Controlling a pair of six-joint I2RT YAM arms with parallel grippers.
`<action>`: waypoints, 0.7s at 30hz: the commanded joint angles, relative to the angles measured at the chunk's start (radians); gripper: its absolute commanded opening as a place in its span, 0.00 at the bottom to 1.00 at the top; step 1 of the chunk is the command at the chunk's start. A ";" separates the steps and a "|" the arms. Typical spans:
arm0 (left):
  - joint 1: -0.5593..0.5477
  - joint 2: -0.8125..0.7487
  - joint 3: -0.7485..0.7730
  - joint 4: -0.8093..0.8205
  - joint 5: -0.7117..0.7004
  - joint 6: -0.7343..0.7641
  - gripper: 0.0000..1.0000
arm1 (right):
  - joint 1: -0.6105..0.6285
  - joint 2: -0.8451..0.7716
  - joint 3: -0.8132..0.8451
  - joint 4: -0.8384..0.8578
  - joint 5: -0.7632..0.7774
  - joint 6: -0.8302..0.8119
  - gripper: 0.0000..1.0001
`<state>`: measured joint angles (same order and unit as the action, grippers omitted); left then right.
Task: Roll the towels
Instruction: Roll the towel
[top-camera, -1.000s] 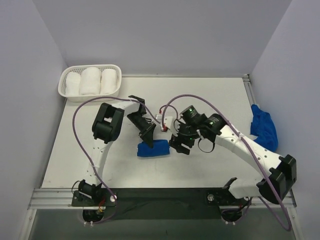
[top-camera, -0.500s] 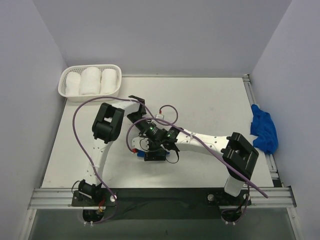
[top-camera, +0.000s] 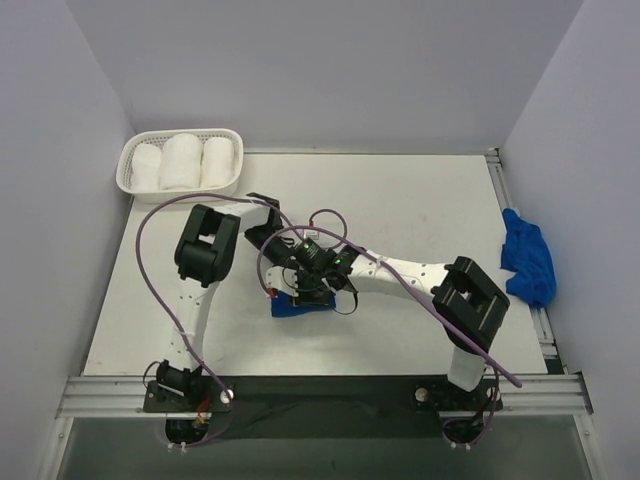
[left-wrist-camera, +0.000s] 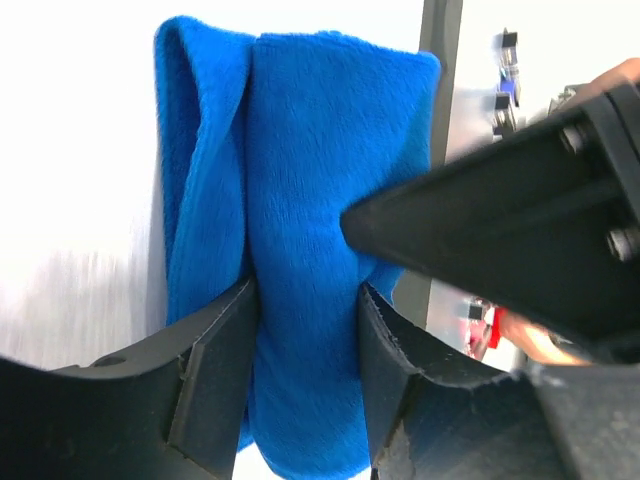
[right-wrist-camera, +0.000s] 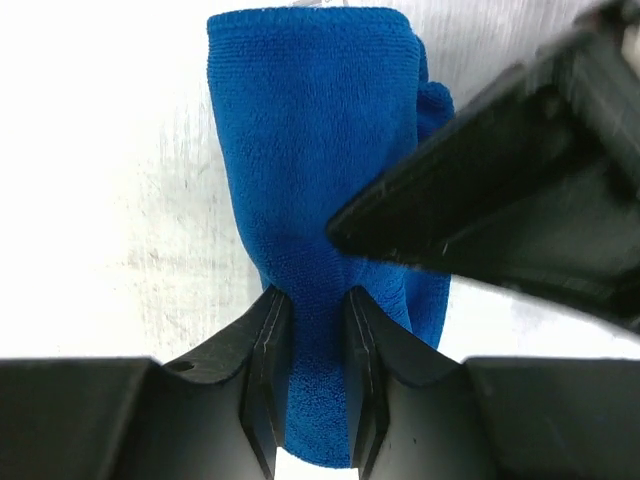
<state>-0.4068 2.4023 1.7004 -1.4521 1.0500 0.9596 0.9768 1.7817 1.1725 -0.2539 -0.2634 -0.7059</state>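
Rolled towel: lying just 7 o'clock of the tabletop centre.
Left gripper: clamped on the rolled towel.
Right gripper: pinching the same rolled towel.
Loose towel: crumpled at the 3 o'clock edge.

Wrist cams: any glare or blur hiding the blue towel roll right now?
Left wrist: the table is blown out to white beside the blue towel; the towel's pile is sharp, the right arm a dark soft-edged block. Right wrist: table glare is milder, scuffs visible; the left arm blocks the right side. Top external: even light, sharp, but the towel is mostly covered.
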 joint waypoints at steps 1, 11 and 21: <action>0.101 -0.110 -0.067 0.062 -0.120 0.042 0.53 | -0.055 0.064 -0.010 -0.177 -0.149 0.055 0.03; 0.444 -0.423 -0.146 0.059 -0.068 -0.008 0.66 | -0.115 0.153 0.082 -0.303 -0.378 0.141 0.00; 0.590 -1.079 -0.425 0.192 -0.168 0.080 0.80 | -0.234 0.346 0.257 -0.436 -0.687 0.239 0.00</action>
<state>0.2333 1.5055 1.3529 -1.3140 0.9192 0.9737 0.7364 2.0350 1.4422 -0.5007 -0.8391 -0.5232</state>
